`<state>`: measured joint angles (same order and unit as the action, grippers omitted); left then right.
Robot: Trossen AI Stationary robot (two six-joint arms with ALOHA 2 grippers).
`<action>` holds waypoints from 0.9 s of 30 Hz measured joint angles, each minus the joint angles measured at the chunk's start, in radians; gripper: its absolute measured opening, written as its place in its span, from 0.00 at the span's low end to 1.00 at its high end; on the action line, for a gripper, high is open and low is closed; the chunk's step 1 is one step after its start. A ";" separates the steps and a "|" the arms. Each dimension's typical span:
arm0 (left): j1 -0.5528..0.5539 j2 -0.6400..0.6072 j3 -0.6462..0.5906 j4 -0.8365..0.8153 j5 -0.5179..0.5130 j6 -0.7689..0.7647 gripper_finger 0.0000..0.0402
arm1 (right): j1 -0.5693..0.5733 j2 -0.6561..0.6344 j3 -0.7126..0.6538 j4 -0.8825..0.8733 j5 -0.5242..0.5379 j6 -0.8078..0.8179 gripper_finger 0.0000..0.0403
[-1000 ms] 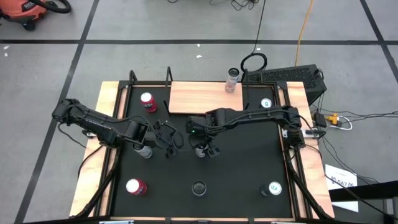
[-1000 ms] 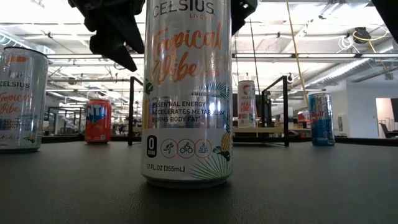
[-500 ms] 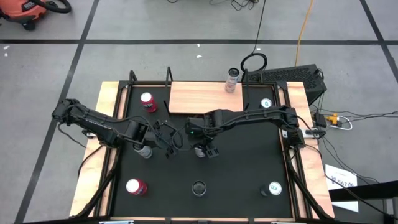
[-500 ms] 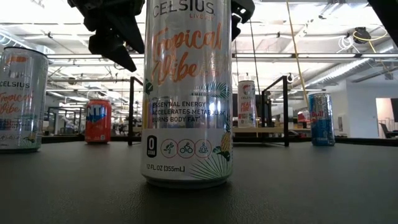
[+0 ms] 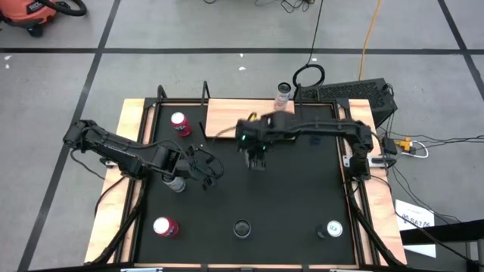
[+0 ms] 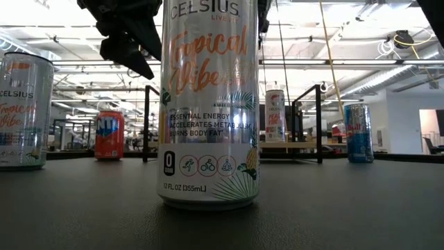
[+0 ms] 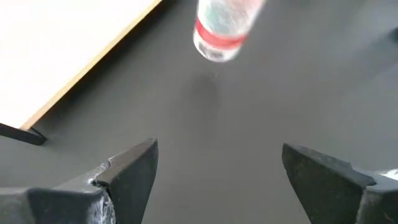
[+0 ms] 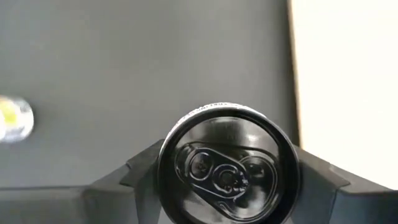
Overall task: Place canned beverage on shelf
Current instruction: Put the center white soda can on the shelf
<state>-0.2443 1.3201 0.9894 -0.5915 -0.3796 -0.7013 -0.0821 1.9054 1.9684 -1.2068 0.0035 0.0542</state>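
On table (image 5: 302, 196): six cans standing | right gripper (image 5: 255, 156) clamped on a seventh can (image 8: 227, 165), beside shelf (image 5: 242, 117) front edge | left gripper (image 5: 206, 172) spread wide, holding nothing | shelf: one can (image 5: 283, 95)

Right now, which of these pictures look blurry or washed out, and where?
High view: the right hand and its arm are smeared. Left wrist view: the red-banded can is soft and the wooden shelf glares white. Right wrist view: the shelf is washed out too; the held can's top is sharp.
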 joint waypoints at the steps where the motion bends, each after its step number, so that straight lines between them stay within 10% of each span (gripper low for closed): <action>1: 0.000 0.000 0.000 0.000 -0.003 0.000 0.85 | -0.018 -0.013 0.002 -0.001 0.000 0.024 0.59; 27: 0.000 0.000 0.000 0.007 -0.022 0.001 0.85 | -0.389 -0.113 -0.157 -0.075 0.181 0.353 0.60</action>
<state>-0.2443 1.3201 0.9894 -0.5846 -0.4019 -0.7006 -0.4709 1.7920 1.8114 -1.2819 0.1845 0.4072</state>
